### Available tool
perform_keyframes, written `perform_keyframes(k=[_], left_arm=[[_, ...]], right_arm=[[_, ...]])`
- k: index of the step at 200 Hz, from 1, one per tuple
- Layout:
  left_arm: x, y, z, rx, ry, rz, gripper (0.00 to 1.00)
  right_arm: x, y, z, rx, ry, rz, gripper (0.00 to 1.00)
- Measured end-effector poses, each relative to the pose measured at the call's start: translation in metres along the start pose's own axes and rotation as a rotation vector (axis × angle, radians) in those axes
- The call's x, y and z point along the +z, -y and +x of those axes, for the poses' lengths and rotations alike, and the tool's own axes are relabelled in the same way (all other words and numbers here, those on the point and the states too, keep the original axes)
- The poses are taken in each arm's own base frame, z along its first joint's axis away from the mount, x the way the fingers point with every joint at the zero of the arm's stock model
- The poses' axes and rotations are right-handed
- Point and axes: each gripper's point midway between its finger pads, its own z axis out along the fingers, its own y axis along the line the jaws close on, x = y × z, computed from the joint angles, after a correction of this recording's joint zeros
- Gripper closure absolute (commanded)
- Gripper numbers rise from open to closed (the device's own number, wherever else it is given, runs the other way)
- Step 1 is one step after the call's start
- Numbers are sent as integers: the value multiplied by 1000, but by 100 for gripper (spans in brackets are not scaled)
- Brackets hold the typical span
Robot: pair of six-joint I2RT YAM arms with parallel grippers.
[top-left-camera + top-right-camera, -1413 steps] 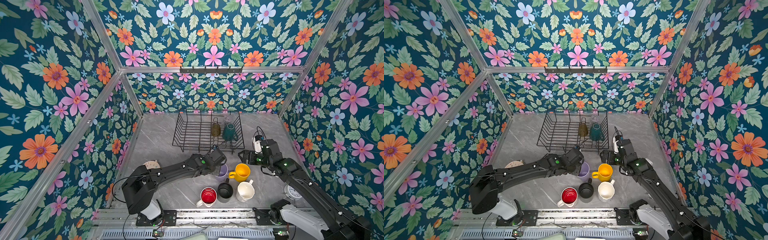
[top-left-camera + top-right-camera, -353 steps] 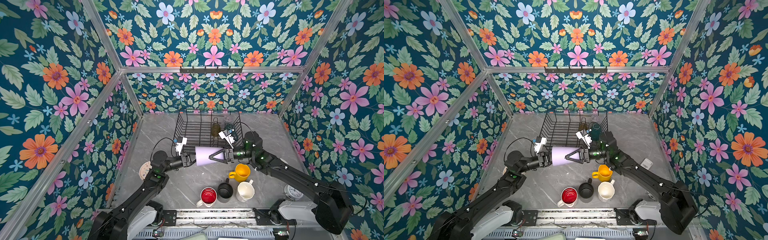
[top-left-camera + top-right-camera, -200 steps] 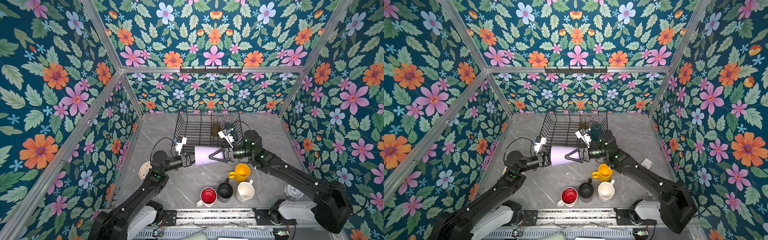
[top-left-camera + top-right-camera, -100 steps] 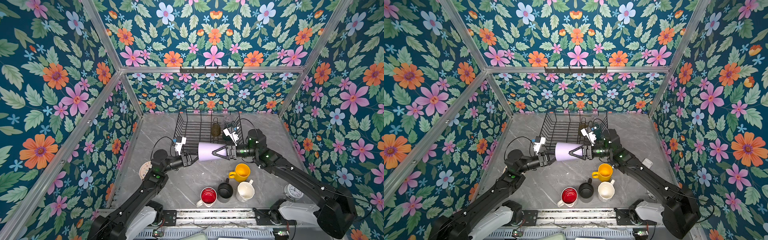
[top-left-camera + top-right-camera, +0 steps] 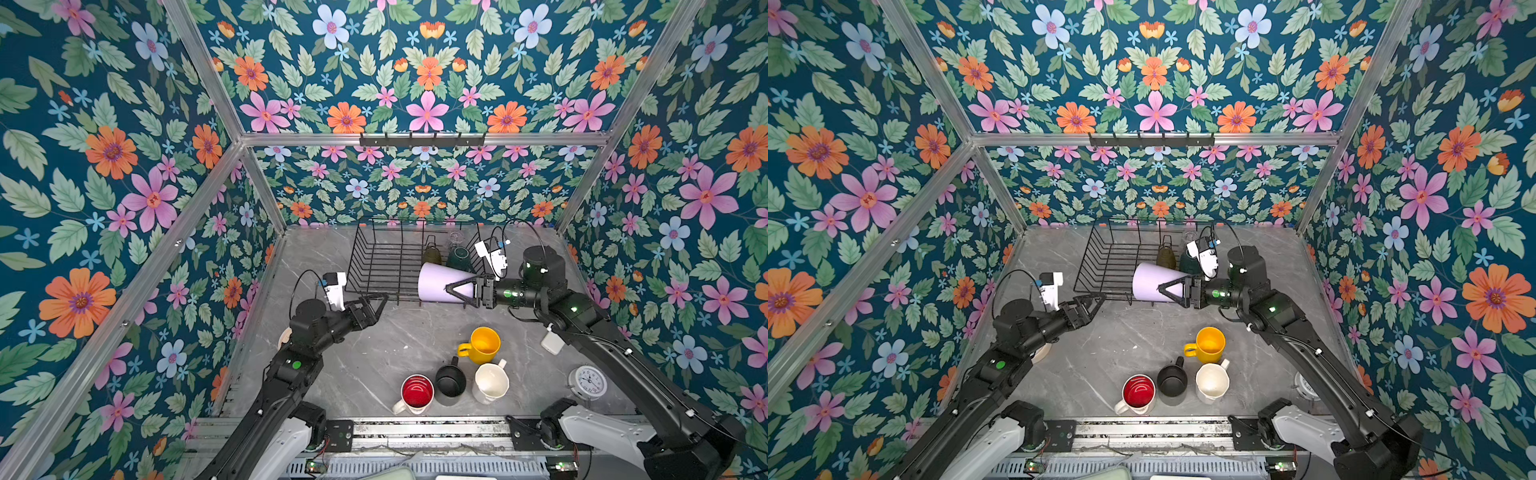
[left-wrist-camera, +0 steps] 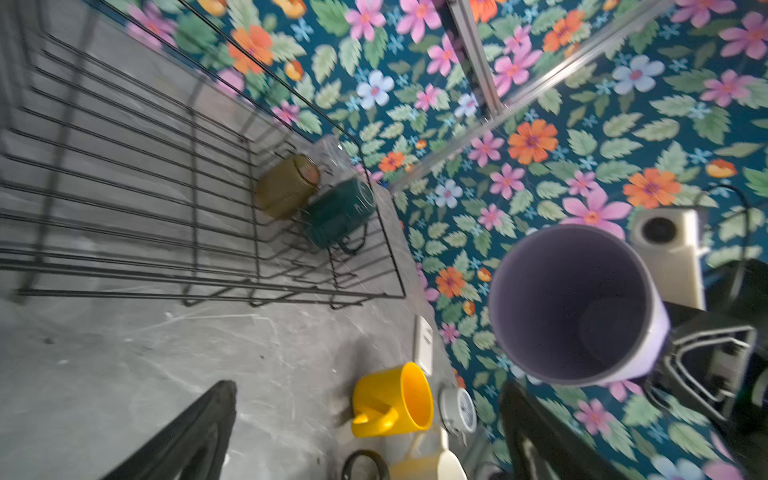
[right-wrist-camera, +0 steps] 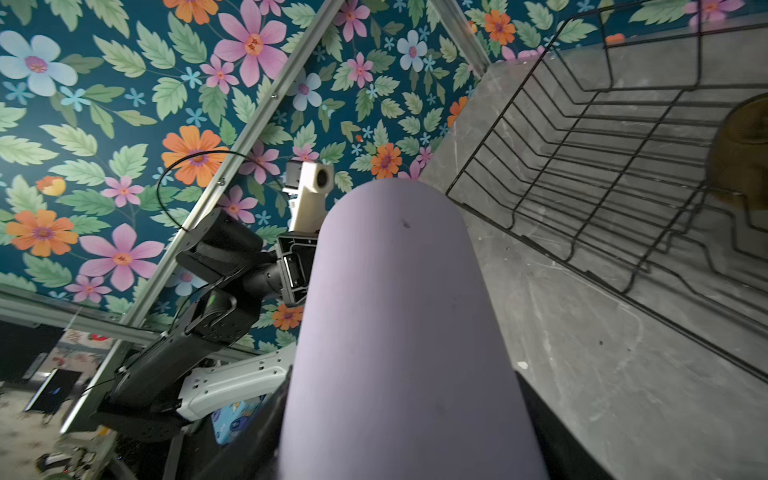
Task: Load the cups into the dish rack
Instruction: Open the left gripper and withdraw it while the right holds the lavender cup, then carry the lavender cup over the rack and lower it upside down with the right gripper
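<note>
R gripper [image 5: 456,287] is clamped on the lilac tumbler [image 5: 434,280] at its base end, w/ 1 finger on each side of the tumbler. The tumbler is off the table [image 5: 365,365], lying on its side. Its long axis is approx. level and runs left-right in both top views. Mouth faces the L arm, base faces the R wrist. It hangs over the front rail of the dish rack [image 5: 374,266], toward the rack's right half. L wrist view looks straight into the open mouth; R wrist view shows a plain lilac wall w/ 1 small dark speck.

L gripper [image 5: 371,305] has its jaws spread wide and holds nothing. It sits just off the rack's front-left corner, well apart from the tumbler's mouth.

3 cups sit in the rack's back-right part. The olive glass tumbler [image 5: 431,254] and dark green mug [image 5: 459,257] are side by side, leaning on the wire loops. The clear glass [image 5: 456,239] is just behind them.

4 mugs stand mouth-up on the table in front: yellow mug [image 5: 482,345], black mug [image 5: 451,382], cream mug [image 5: 490,380], white red-lined mug [image 5: 417,392].

A small round clock [image 5: 588,380] sits by the R arm; dial marks too small to read.
</note>
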Motion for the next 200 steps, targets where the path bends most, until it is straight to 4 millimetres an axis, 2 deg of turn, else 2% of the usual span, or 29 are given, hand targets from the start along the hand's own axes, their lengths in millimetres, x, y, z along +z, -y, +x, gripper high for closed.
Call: perform_keyframes(k=[41, 75, 118, 176, 200], left_arm=[[-30, -26, -15, 25, 143, -172, 0], [-43, -41, -18, 29, 192, -252, 0], [-47, -50, -17, 30, 197, -299, 0], [-51, -55, -18, 35, 210, -329, 0], [-52, -57, -17, 36, 209, -341, 0]], right_arm=[[-3, 26, -14, -31, -24, 209, 78], [-1, 52, -25, -65, -56, 364, 79], [11, 85, -31, -85, -129, 502, 80], [32, 115, -41, -109, -202, 602, 82], [44, 120, -41, -141, -245, 635, 82]])
